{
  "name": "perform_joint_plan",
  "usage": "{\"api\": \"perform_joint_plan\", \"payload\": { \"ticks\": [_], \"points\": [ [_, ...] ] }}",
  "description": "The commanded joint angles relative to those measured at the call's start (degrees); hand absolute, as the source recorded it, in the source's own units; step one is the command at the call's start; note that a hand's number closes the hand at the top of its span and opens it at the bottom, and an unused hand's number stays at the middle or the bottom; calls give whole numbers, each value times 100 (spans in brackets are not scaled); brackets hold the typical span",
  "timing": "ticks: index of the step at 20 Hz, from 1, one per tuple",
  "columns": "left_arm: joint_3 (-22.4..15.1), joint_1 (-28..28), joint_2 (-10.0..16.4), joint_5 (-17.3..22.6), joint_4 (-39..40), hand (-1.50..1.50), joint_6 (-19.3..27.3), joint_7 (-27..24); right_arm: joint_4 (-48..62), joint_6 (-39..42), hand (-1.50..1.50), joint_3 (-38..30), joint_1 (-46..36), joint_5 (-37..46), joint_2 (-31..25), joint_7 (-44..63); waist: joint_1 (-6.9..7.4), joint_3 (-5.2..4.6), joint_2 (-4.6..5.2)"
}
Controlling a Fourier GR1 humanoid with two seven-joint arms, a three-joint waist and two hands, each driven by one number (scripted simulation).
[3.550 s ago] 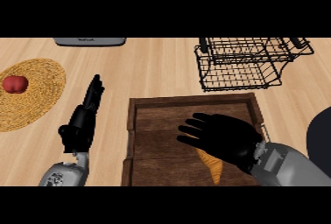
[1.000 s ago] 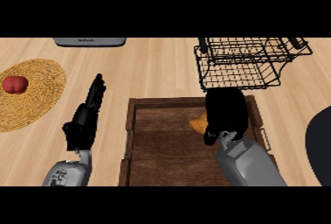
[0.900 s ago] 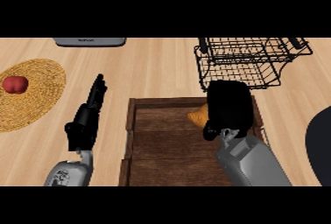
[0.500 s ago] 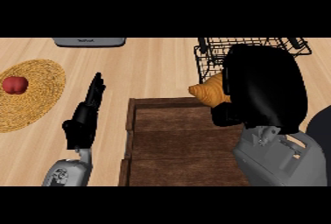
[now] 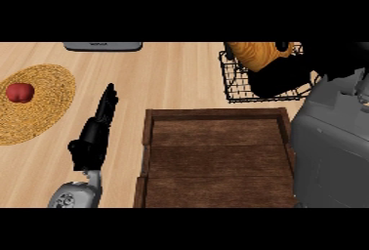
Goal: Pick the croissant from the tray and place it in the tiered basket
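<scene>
The golden-brown croissant (image 5: 258, 53) is held in my right hand (image 5: 288, 74), whose black fingers curl round it above the black wire tiered basket (image 5: 241, 88) at the upper right. My right forearm fills the right side of the view and hides much of the basket. The dark wooden tray (image 5: 216, 161) lies at the lower middle with nothing on it. My left hand (image 5: 93, 134) rests open on the counter just left of the tray, fingers straight and pointing away from me.
A round woven mat (image 5: 43, 110) with a red apple (image 5: 20, 91) on it lies at the left. A grey object (image 5: 102, 46) sits at the far edge of the light wooden counter.
My right hand closed on the croissant in the tray, lifted it and carried it up and to the right, over the basket. The left hand has not moved.
</scene>
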Motion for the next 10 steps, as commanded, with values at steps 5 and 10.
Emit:
{"api": "perform_joint_plan", "payload": {
  "ticks": [5, 10],
  "points": [
    [-94, -252, -171, -198, 66, 0, 167, 279, 1616, -861, 150, -511, -879, 90, -221, 104, 3, 2, 36],
    [173, -185, 89, 109, 11, 0, -173, 106, 2346, -1402, 150, -403, -961, 362, -513, -136, 4, 1, 40]
  ]
}}
